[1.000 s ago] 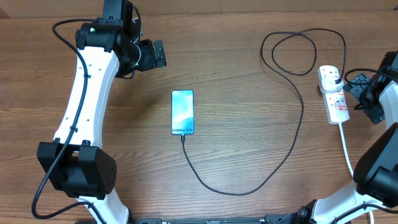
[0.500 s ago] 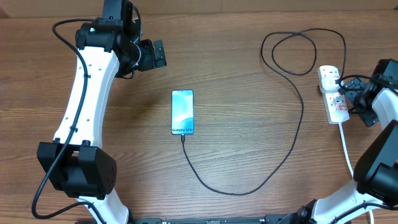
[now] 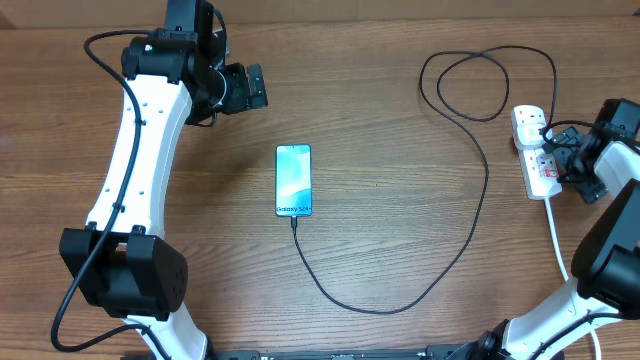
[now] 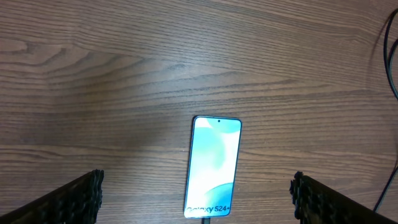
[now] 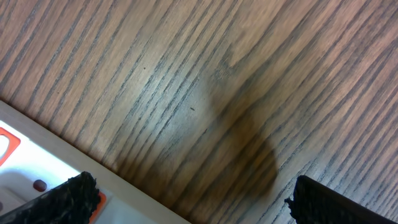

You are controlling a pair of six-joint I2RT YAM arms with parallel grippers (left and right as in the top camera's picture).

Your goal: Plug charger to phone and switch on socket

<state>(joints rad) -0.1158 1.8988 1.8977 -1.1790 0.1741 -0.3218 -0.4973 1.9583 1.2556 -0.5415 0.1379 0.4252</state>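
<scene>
Lying flat on the surface (image 3: 380,100), the phone (image 3: 293,180) meets the charger (image 3: 486,180) at its bottom edge. The right fingers (image 5: 68,199) gape empty over the socket (image 3: 537,172); the left fingers (image 4: 71,199) hang wide open, empty, above the phone.

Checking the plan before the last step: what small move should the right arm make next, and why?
Probably ease the right gripper toward the socket and press its red switch. The charger already meets the bottom edge of the phone, its plug sits in the socket, and the open jaws hang right beside the strip, so only the switch seems left.
</scene>
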